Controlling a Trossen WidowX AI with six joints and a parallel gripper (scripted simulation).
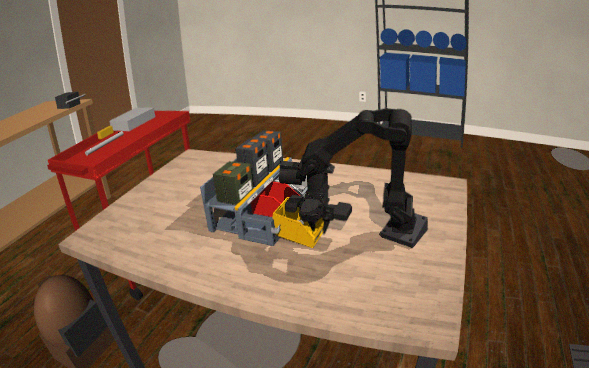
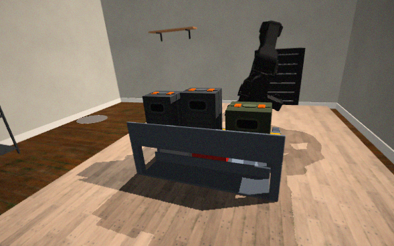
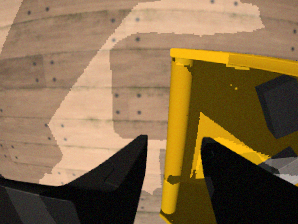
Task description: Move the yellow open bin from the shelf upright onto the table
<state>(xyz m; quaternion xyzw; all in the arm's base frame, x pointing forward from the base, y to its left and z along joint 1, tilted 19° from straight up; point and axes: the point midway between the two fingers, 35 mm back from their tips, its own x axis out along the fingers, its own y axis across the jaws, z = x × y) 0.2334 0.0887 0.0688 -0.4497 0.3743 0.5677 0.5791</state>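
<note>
The yellow open bin (image 1: 294,233) (image 3: 179,107) looks upright on the table (image 1: 207,270), just in front of the grey shelf (image 1: 258,231) (image 2: 205,138); contact between its back end and the shelf cannot be told. In the wrist view a dark block (image 3: 278,107) and a light grey part (image 3: 287,167) lie in the bin. My gripper (image 3: 174,143) points down at the bin and is partly open, one finger on each side of a bin wall, with a visible gap on both sides. In the exterior view the bin is mostly hidden.
A red bin (image 1: 270,199) sits on the shelf beside the yellow bin. A green case (image 1: 230,185) (image 2: 249,117) and dark cases (image 1: 253,157) (image 2: 201,108) stand on the shelf's top. My arm's base (image 1: 404,231) is at the table's right side.
</note>
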